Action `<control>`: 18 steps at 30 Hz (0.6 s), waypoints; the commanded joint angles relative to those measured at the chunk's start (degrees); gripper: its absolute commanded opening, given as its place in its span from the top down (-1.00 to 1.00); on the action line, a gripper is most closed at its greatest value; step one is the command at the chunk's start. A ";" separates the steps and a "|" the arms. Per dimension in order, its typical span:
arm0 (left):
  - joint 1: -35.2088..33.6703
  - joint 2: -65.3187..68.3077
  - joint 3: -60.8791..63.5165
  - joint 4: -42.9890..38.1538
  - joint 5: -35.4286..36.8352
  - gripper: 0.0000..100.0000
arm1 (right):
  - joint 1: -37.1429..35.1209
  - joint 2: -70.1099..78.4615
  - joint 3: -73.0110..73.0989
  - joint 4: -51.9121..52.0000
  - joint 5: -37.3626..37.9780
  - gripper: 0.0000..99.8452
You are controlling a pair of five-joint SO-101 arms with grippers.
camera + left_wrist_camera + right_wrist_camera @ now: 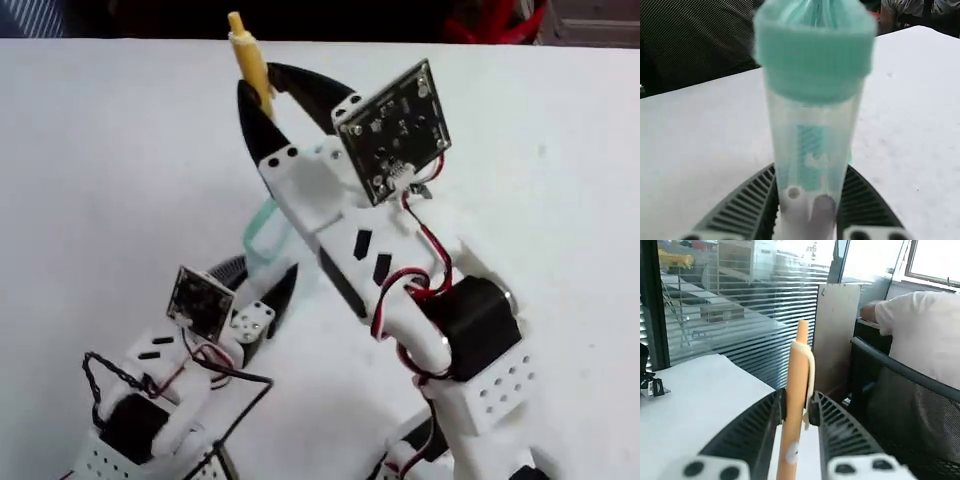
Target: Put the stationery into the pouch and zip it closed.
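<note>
Clear cylindrical pouch (812,115), teal top, pale items inside — clamped in left claw (810,176); smooth orange pen (797,390) pinched by right claw (796,402).

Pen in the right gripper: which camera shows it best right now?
The right wrist view: the pen stands up the centre, clamped in the right gripper, clip visible. The high view catches its upper part above that gripper. The left wrist view faces the pouch in the left gripper.

Clear pouch (812,120) (teal-rimmed) upright in the left tool (811,175)
</note>
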 commanded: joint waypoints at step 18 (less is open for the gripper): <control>0.31 0.31 0.09 -1.49 -0.18 0.68 | 3.91 -14.90 26.73 0.84 0.79 0.97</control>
